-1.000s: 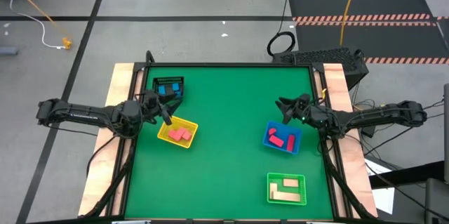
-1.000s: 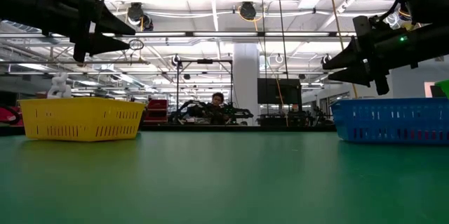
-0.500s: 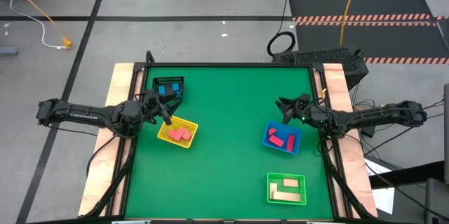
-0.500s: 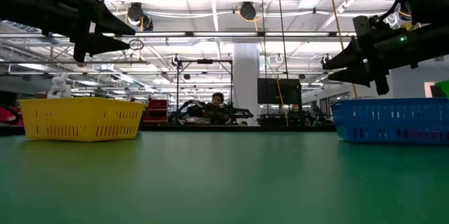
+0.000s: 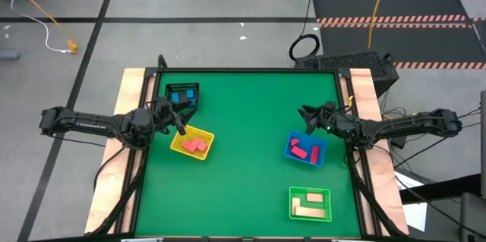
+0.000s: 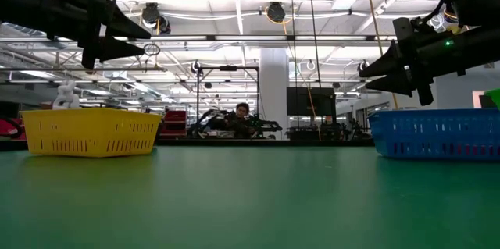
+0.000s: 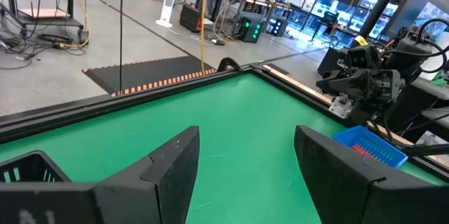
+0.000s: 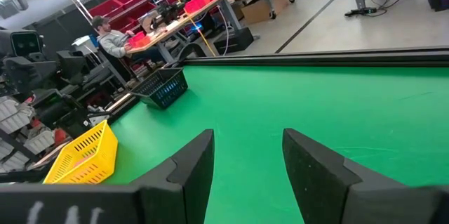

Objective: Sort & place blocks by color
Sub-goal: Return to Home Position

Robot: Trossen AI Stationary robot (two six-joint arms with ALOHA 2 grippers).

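Judging from their size and plain wooden look, the blocks should be light, stiff and hard to damage. Their flat painted faces could slide a little under smooth fingers, so the sure hold would be across two parallel flat sides, and on a bar across its short width near the middle. All that show lie in trays: red blocks (image 5: 195, 146) in the yellow tray (image 5: 177, 146) and more red ones in the blue tray (image 5: 288, 151), tan blocks (image 5: 307, 212) in the green tray (image 5: 291, 200), and blue blocks (image 5: 180, 97) in the black tray (image 5: 168, 90). None lies loose on the green table (image 5: 250, 158), so the sorting looks finished and nothing seems left to grasp. The left gripper (image 5: 177, 121) hangs above the table between the black and yellow trays, its arm stretched in low from the left edge, fingers apart with nothing between them. The right gripper (image 5: 308, 114) hangs just beyond the blue tray, its arm reaching in from the right edge, fingers likewise apart and empty. Both point inward across the table the left one higher than the right.
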